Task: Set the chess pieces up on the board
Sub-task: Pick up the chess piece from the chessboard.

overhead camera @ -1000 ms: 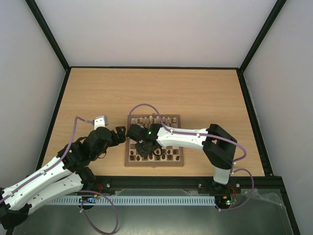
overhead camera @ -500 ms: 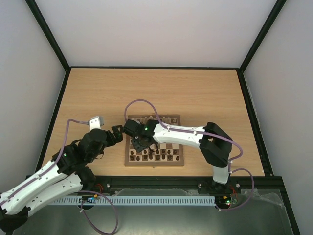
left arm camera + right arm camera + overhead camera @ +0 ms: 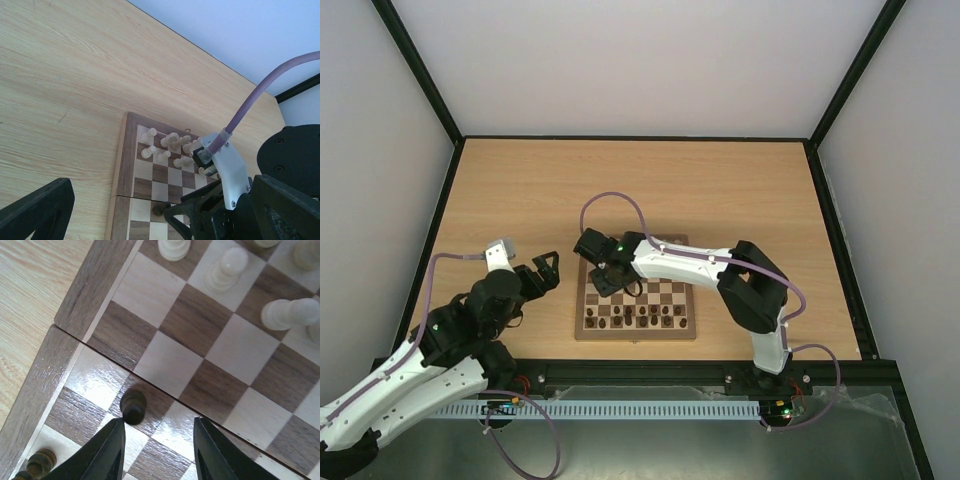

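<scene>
Left of the board, over the bare counter, the left fingers stood spread wide with nothing in them. Over the board's left edge the right fingers pointed down, parted and empty. A dark pawn stood upright on a dark square just beside the tip of one finger, not between the two. More dark pieces lined the board's near rows. The pale pieces stood in its far rows, with bare squares between the two camps. The pawn looked light, hard and smoothly turned, narrow at the neck and easy to tip with a sideways nudge. It likely wanted a gentle, centred pinch across the head or neck from straight above, with both fingers kept clear of the neighbouring pieces. Whether it stood on its proper square I could not tell.
</scene>
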`<state>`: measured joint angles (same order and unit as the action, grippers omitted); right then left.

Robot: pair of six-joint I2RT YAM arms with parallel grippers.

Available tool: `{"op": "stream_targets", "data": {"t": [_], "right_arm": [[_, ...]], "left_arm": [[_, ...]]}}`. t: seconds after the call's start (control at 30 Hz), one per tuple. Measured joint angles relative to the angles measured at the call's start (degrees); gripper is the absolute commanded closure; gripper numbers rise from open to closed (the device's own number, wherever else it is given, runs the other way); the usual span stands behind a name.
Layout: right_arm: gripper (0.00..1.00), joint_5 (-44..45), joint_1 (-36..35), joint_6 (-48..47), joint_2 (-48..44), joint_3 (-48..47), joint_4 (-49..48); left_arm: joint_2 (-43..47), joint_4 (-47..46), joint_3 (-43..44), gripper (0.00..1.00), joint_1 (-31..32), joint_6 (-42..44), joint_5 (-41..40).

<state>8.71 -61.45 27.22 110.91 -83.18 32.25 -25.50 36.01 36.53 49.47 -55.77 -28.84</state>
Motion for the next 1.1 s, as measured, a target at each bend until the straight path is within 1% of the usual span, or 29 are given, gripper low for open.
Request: {"op": "stream_targets", "data": {"t": [0.27, 0.37, 0.5, 0.8, 1.1], "right_arm": [[0.62, -2.4, 0.0, -0.5, 1.6, -0.6, -0.5], [0.67, -2.8, 0.0, -0.9, 1.6, -0.6, -0.7], [0.72, -3.0, 0.0, -1.4, 1.6, -0.6, -0.9], [0.74, -3.2, 0.0, -1.7, 1.7, -1.7, -1.0], [0.83, -3.4, 0.0, -2.4, 2.6, -3.0, -1.1]], "left_arm": [[-0.2, 0.1, 0.0, 0.00, 0.0, -0.2, -0.2], [-0.3, 0.1, 0.0, 0.00, 0.0, -0.2, -0.2], [-0.4, 0.2, 0.0, 0.01, 0.0, -0.2, -0.2], [-0.4, 0.2, 0.0, 0.01, 0.0, -0.2, -0.2], [-0.4, 0.4, 0.0, 0.01, 0.0, -0.2, -0.2]]}}
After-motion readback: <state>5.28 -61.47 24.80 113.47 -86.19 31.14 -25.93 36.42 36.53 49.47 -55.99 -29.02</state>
